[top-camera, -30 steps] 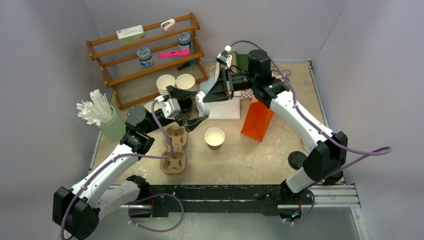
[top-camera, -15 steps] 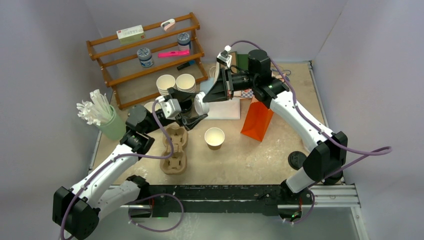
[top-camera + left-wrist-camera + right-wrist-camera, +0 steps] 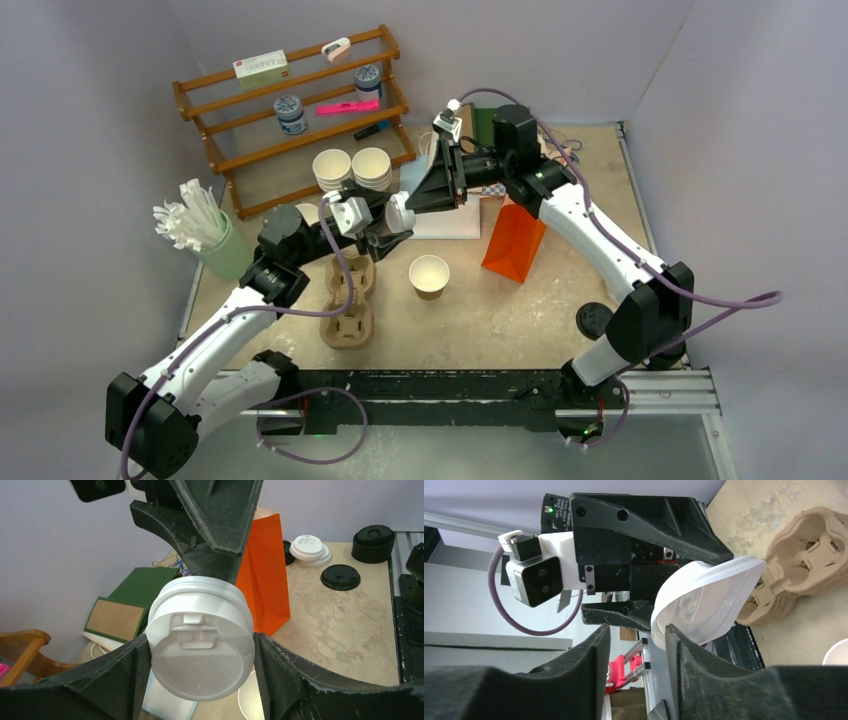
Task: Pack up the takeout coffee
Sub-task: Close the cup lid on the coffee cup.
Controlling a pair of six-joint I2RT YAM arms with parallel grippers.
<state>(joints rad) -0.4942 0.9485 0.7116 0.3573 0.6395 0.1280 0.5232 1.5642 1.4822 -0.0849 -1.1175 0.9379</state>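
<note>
Judged from how things lie, the packing is at an early stage. On the mottled beige table, the orange paper bag stands upright, flat-sided and sharply creased, and what it holds cannot be seen. The moulded pulp carrier lies near the left arm, a rough tan shell of rounded pockets, and the right wrist view shows nothing in the pockets it catches. The one kraft cup in play stands open between carrier and bag, apart from both. It is a small tapered cylinder, brown outside and pale within, with a thin rolled rim and no lid yet. Its white lid is up in the air above the table, behind the cup, clamped edge to edge by the left gripper. The lid is a thin glossy plastic disc with a raised rim, a moulded sip tab and faint embossing, and it looks slightly flexed under the squeeze. The right gripper meets it from the far side, its coarse black fingers parted with the lid's edge at their mouth. Whether a pad touches the plastic is not clear. Left to do, by my reading: seat the lid on the cup, set the cup in a pocket, then bag it
</note>
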